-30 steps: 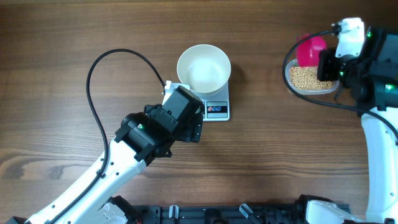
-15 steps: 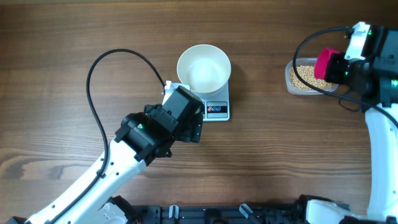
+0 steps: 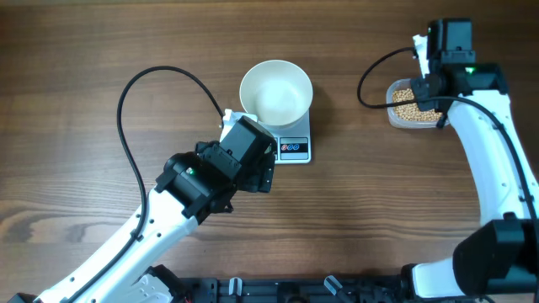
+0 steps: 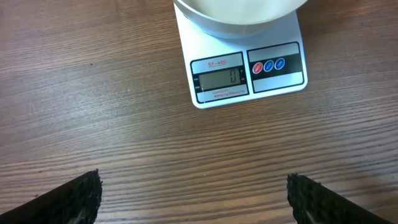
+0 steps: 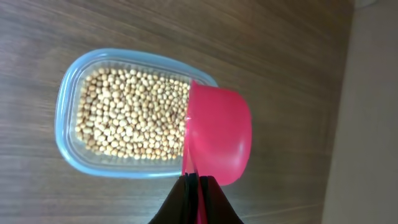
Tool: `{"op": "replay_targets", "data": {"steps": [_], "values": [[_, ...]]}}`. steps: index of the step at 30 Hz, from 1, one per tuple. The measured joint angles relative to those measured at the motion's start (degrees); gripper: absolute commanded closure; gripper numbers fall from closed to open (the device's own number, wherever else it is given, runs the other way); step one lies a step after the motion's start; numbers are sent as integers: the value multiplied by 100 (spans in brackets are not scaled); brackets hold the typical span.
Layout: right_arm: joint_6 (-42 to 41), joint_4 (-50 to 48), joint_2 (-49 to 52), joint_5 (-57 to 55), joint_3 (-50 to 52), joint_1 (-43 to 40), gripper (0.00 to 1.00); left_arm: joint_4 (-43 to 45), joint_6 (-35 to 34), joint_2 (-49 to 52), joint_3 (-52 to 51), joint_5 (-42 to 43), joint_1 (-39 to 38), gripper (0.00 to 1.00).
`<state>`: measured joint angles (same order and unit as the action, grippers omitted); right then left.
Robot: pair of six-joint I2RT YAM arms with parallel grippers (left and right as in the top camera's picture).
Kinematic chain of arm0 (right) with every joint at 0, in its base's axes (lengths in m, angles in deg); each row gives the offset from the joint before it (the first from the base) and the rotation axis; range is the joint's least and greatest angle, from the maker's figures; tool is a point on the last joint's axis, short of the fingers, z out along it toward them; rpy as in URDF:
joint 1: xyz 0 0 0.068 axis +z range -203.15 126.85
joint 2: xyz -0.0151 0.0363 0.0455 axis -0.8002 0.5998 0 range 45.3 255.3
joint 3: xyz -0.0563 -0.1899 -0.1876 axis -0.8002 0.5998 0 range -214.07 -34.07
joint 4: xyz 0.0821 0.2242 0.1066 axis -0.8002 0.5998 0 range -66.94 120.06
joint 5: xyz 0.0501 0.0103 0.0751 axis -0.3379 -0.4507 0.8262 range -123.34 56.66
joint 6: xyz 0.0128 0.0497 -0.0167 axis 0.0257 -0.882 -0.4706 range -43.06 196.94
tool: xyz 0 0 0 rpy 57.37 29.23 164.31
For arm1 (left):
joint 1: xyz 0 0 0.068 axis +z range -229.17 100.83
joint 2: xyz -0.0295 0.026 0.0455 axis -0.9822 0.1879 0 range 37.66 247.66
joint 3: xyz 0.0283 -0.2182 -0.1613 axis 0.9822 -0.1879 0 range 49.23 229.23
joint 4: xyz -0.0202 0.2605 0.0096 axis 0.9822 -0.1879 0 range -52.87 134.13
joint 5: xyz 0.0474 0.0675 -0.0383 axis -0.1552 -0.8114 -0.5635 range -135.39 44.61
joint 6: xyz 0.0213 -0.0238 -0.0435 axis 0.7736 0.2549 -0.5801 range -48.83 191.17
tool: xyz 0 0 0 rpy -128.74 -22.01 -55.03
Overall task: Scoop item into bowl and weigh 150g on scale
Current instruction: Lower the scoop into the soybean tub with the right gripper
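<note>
Our right gripper (image 5: 198,180), clamped on the pink scoop (image 5: 219,134), hangs over the beans (image 5: 127,115) near the bench's (image 3: 522,25) right edge; left gripper (image 4: 194,198) gapes empty.

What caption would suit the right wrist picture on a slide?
Right gripper shut on a pink scoop, held over one end of a clear container of beans.

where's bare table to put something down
Bare wood lies between the round white bowl on the flat white scale and the clear plastic container of beans, and in front of both. The left edge beyond the black cable loop is free too. Crowded: by the scale, where the left hand hovers.
</note>
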<state>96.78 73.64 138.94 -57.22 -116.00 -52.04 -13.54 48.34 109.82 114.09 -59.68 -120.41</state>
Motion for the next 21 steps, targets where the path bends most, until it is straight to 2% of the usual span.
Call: {"op": "replay_targets", "data": {"steps": [11,21], "values": [[4,-83,382,-57,0,26,96,-2,0,0,0,0,0,0],[72,76,671,343,-31,160,96,-2,0,0,0,0,0,0]]}}
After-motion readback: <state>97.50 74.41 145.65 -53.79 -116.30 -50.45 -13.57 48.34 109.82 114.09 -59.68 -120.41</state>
